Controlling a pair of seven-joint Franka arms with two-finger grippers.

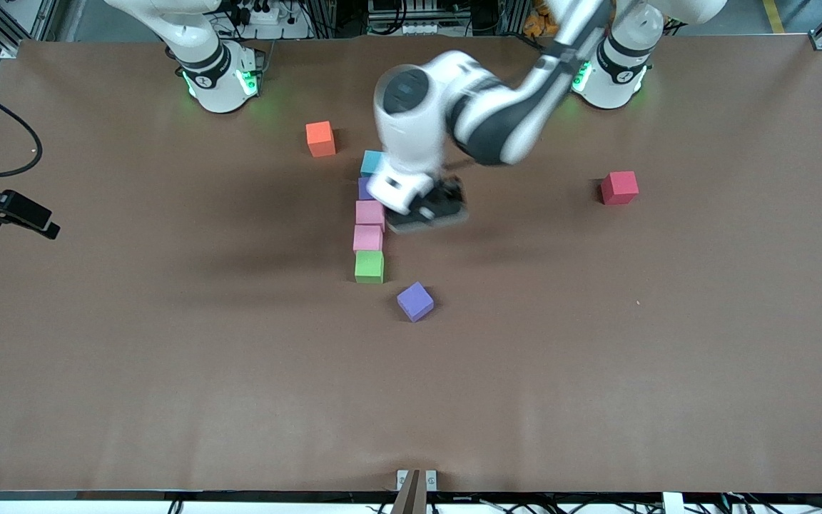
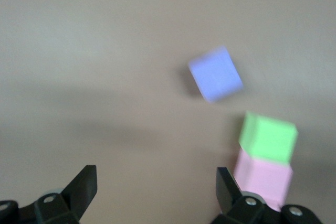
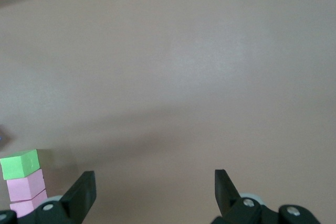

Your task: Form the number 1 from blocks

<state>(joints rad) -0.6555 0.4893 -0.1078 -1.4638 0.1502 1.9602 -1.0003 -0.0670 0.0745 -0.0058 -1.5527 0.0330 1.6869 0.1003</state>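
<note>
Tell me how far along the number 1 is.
Done: a column of light blue, purple, two pink and green blocks. In hand: nothing; the left gripper hangs open beside the column, the right gripper waits open. Left: the loose purple block, orange block and red block.

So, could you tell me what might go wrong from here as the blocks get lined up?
The open left hand hangs right beside the column, near the pink blocks; a careless move down could knock the line crooked. The loose purple block sits turned at an angle, so a grasp might catch its corners and twist it. The open right hand hangs far from the green block.
</note>
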